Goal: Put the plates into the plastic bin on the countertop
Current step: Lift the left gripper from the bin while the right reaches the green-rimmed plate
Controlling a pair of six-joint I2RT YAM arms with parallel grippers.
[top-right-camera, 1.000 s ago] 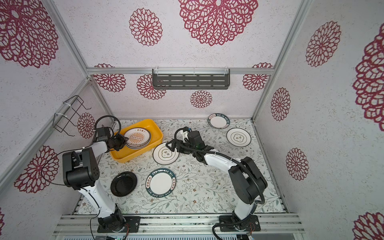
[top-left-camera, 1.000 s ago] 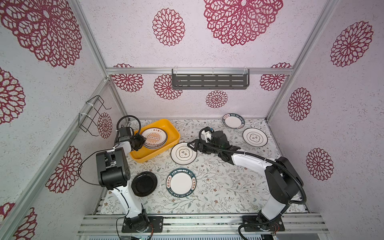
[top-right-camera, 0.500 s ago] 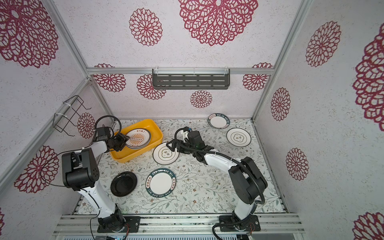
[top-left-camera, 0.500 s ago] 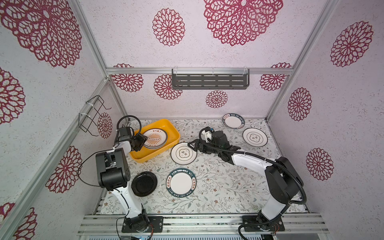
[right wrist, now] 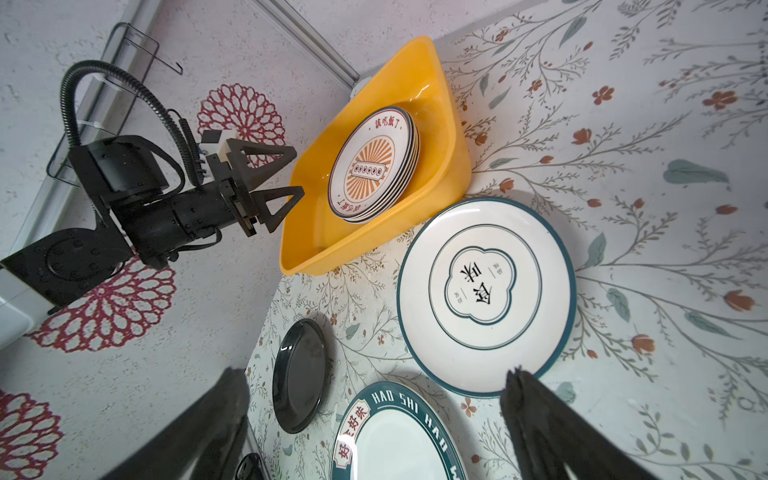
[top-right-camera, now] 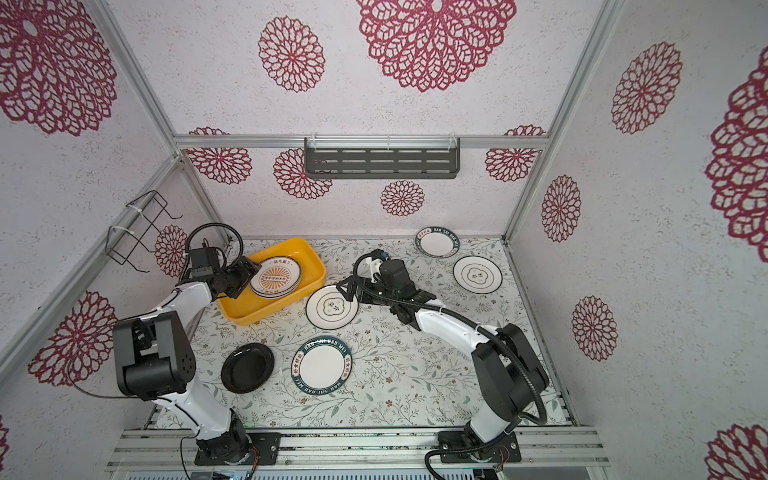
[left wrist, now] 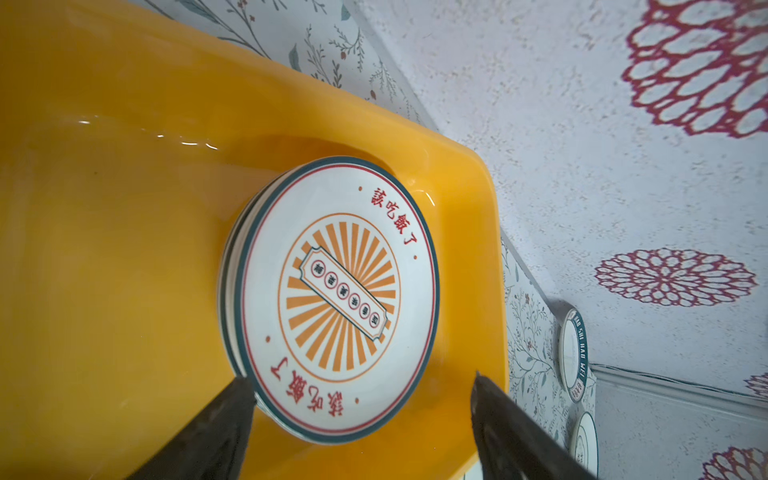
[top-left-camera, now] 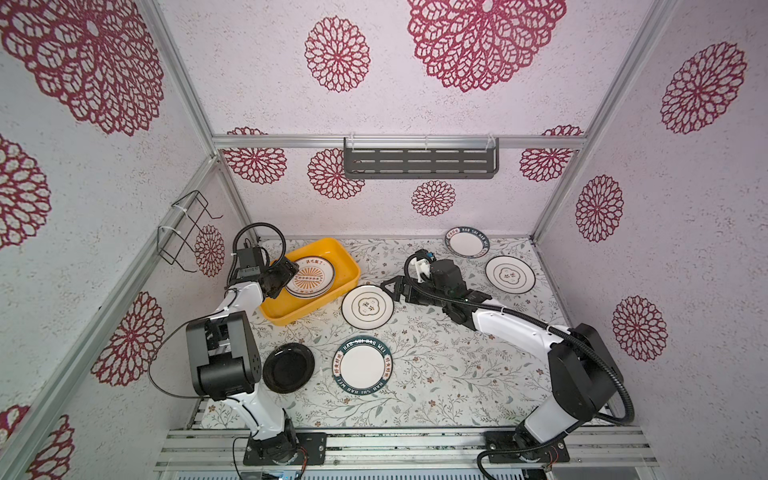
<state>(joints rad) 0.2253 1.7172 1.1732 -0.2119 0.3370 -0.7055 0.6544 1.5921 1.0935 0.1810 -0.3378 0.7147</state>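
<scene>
In both top views the bin (top-left-camera: 303, 313) sits at the left rear of the table (top-left-camera: 436, 374) and holds a stack (top-left-camera: 311, 277) of sunburst plates. The left gripper (top-left-camera: 283, 275) hangs at the stack's rim. The right gripper (top-left-camera: 388, 289) lies low beside the flower plate (top-left-camera: 368, 306), which is just outside the bin. Loose on the table are the teal plate (top-left-camera: 362, 365), the black plate (top-left-camera: 287, 368) and two far plates (top-left-camera: 467, 242) near the back wall.

Left wrist view: the fingers (left wrist: 216, 424) stand wide apart either side of the stack's (left wrist: 336, 295) edge, gripping nothing. The top plate lies flat on those beneath. This arm's part looks done, so it should lift straight up and out without brushing the rim.

Right wrist view: the right fingers (right wrist: 540, 419) are fully open and empty, one tip at the flower plate's (right wrist: 486, 295) rim. Whether it touches, I cannot tell. The left gripper (right wrist: 299, 170) shows open at the bin's (right wrist: 374, 245) edge. The plate lies flat, so the grasp likely needs one finger worked under the rim and the other on top, pinching firmly. Wait until the left arm clears, then carry the plate level. Lower it onto the stack or the bin's free floor, and let go only once it rests.
</scene>
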